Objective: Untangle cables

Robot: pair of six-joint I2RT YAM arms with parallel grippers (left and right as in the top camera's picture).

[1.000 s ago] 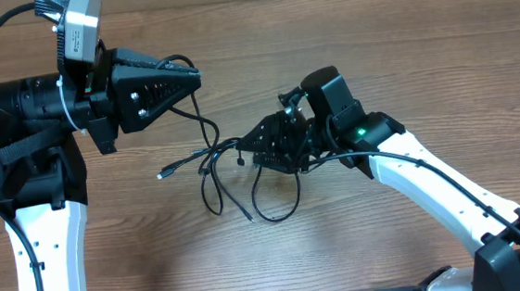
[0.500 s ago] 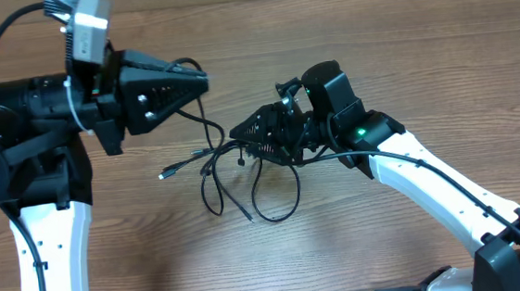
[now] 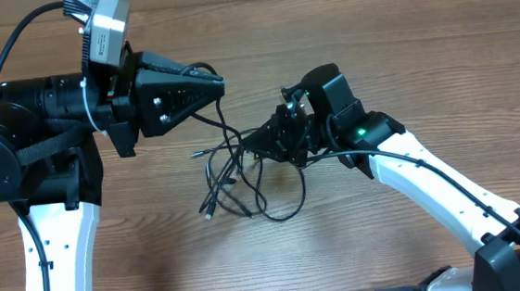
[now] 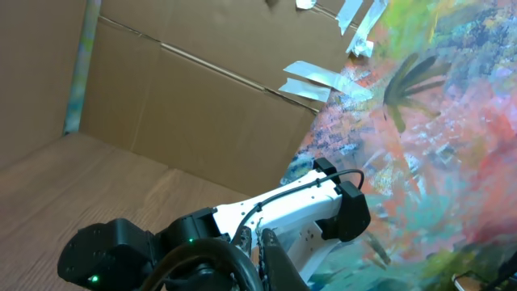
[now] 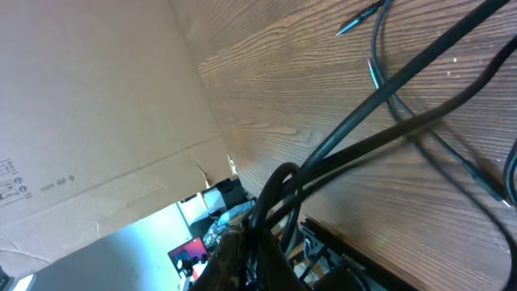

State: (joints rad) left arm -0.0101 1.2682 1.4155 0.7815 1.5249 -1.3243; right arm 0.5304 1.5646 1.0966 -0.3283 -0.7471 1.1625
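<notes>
**Wood-grain table with a black cable tangle gripped from both sides**

Brown wood-grain laminate covers the table (image 3: 420, 49), which runs up to a cardboard wall (image 4: 178, 105) along the far edge. In the left wrist view, that cardboard meets a painted sheet (image 4: 452, 121) of pink, teal and orange strokes. Pale tape strips (image 4: 317, 74) cross the seam between the two. The right wrist view shows more cardboard, with small printed marks, rising behind the grain of the tabletop.

The cables (image 3: 244, 179) lie near the middle of the table as a knot of thin black loops. One plug end points toward the left edge and another toward the near edge. The largest loop sags toward the near edge, below the right gripper. The upper strands rise off the surface to both grippers.

The left gripper (image 3: 219, 85) hangs above the table, between the tangle and the far left corner. Its fingers are closed together on a strand that drops to the knot. The right gripper (image 3: 267, 141) sits low over the wood at the right side of the tangle, its jaws pinched on a bundle of strands. The right wrist view shows these strands converging into the fingers.

The left arm (image 3: 37, 154) stands by the near left corner. The right arm (image 3: 449, 186) reaches in from the near right corner, with a green light (image 3: 362, 135) glowing on its wrist.
</notes>
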